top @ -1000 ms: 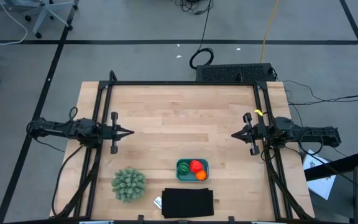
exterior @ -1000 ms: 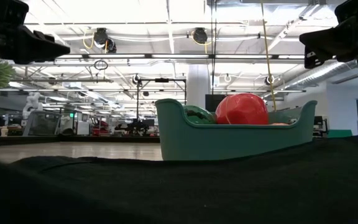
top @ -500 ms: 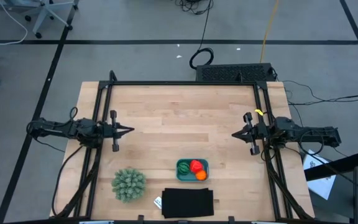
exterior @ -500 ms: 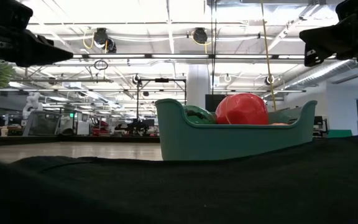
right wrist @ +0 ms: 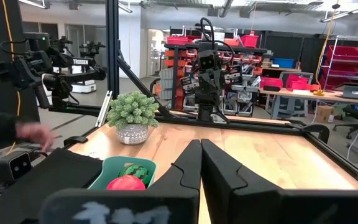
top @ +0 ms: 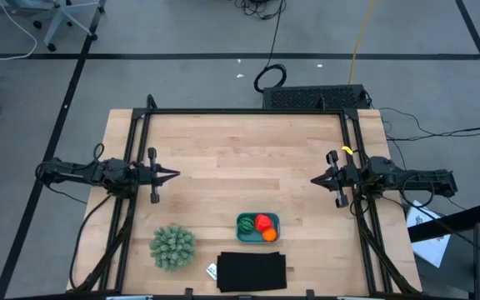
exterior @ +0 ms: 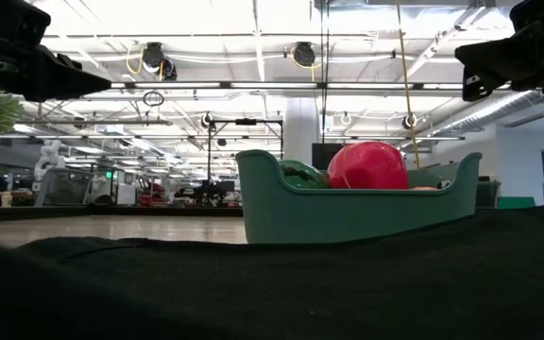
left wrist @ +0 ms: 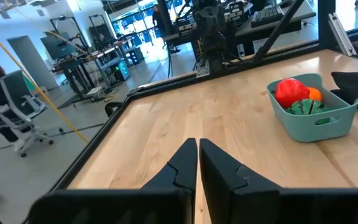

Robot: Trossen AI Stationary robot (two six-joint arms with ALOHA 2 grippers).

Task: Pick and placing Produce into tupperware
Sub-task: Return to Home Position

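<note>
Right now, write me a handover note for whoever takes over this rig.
Left gripper: shut, empty, over the left side of the table.
Right gripper: shut, empty, over the right side.
Tupperware: toward the table's front, next to the black mat.
Inside it: green ball, red fruit, orange ball.
Done: all three pieces are in.
Left: nothing to place, it seems; both arms sit well away from the tupperware.

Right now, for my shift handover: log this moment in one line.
bin: green ball, red fruit, orange ball inside | left gripper: shut, empty, raised, clear of bin | right gripper: shut, empty, raised, clear of bin
</note>
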